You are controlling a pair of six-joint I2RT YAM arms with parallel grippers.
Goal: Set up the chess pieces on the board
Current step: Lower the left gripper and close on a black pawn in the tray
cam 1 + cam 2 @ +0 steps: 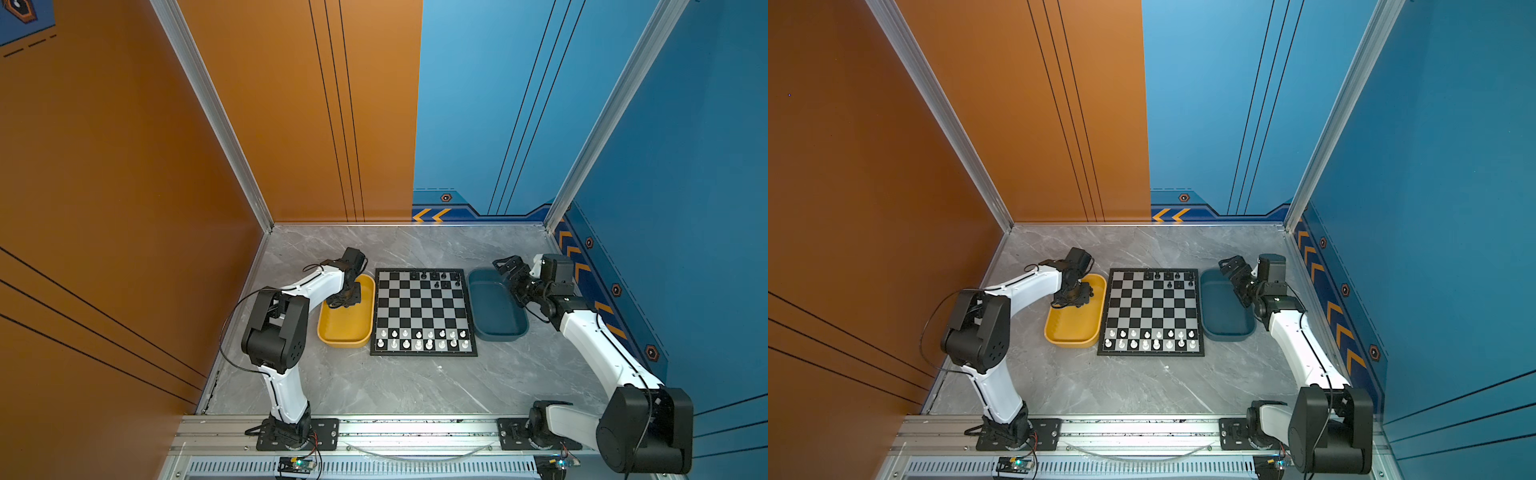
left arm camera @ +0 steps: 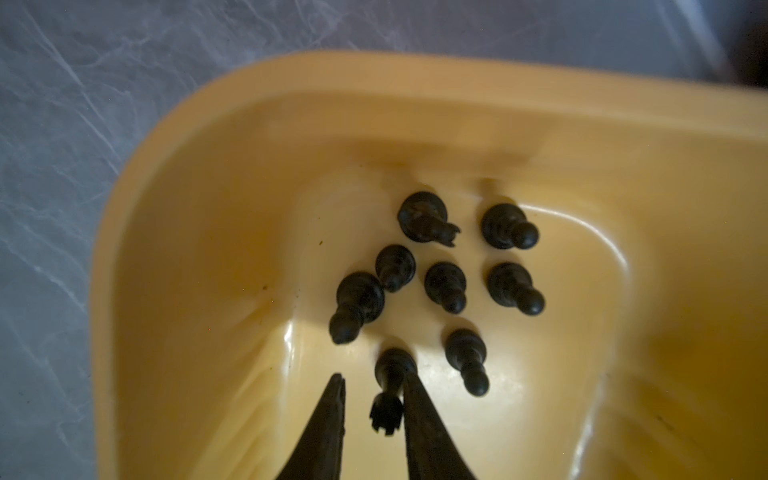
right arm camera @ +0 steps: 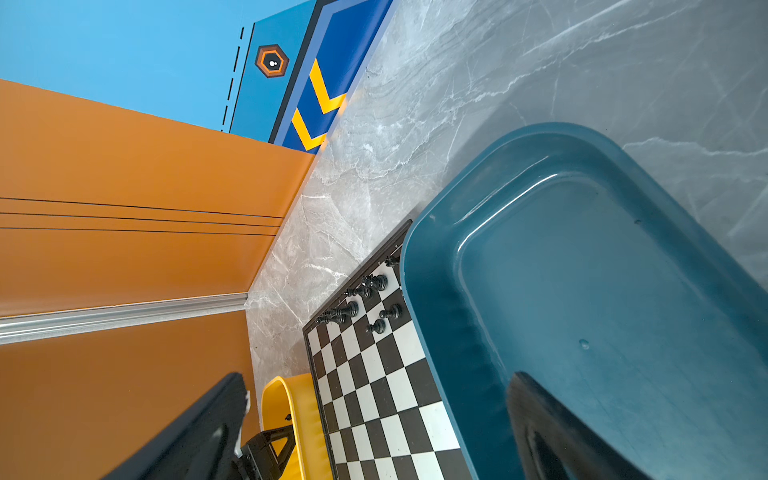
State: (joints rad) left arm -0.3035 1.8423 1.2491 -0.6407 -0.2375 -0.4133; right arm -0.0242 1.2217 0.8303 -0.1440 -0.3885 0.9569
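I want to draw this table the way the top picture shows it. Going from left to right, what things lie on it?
yellow tray → chessboard → blue tray

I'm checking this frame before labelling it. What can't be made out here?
Both top views: the left gripper covers the yellow tray's far end.
Both top views: chess pieces on the board are too small to tell by type.
Left wrist view: shadow and blur leave the crowned piece between the fingers unclear, queen or rook.
Right wrist view: the dark blue tray and the picture's edge hide the board's white end.
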